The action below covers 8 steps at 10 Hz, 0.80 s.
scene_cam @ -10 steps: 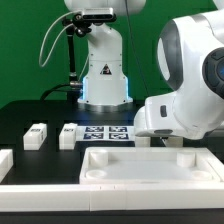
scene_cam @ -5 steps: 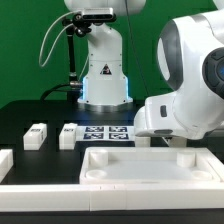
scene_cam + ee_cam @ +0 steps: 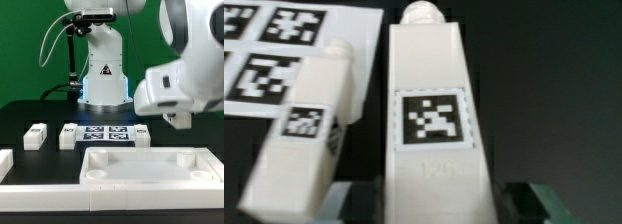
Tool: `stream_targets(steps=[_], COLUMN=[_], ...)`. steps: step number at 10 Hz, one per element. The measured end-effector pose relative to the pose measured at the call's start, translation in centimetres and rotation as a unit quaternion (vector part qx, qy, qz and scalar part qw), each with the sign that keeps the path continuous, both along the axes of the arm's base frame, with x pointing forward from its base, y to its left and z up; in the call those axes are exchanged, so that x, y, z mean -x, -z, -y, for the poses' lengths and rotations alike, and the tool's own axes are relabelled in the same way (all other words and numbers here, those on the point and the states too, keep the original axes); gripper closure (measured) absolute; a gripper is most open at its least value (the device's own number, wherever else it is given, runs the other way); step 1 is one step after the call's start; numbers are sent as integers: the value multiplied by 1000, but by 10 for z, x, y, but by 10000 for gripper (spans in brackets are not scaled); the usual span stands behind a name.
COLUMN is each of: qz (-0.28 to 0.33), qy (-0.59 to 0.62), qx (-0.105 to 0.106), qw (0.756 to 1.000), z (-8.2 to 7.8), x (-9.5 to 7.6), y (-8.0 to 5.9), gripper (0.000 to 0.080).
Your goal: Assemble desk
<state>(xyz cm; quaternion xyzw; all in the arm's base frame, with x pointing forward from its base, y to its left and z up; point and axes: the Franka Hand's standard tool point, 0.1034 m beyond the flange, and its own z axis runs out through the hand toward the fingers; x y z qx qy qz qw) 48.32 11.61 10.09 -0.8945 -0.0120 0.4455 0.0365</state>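
In the wrist view a white square leg post (image 3: pixel 438 120) with a black-and-white tag runs lengthwise between my gripper's (image 3: pixel 446 208) jaws, which are shut on its near end. A second tagged leg post (image 3: pixel 304 140) lies just beside it, lower down. In the exterior view the gripper (image 3: pixel 180 122) hangs above the table at the right, and the held post shows below the hand. The desk slab (image 3: pixel 150 178), white with a recessed middle and raised rim, lies in front. Two more leg posts (image 3: pixel 36 136) (image 3: pixel 70 134) lie at the exterior view's left.
The marker board (image 3: pixel 108 133) lies flat behind the slab, and its tags show in the wrist view (image 3: pixel 269 40). A low white rail (image 3: pixel 6 162) sits at the exterior view's left edge. The robot base (image 3: pixel 103 75) stands at the back.
The arm has risen and drawn away from the slab's far right corner. The jaws narrowed onto the leg post.
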Motion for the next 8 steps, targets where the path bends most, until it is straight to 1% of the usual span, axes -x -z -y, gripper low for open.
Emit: stream_targets(steps=[1,2,3,4,5,6,7,8], qz=[6,-6,20,73,111,131,171,208], qy=[11,12,14,20,25,23,5,-6], qx=[-2,-1,-4,-4,-3,-4,-21,-37], qw=[1000,1000,1000,997,993,991,985,977], z=[8,10,7,5,5,4,3,7], x=[-16,-17,-24,-34,-34,-33,-55,-77], y=[-18,-21,-14,-13,-16,-18,-42,-72], gripper=[512,512,512,512,512,512,512,512])
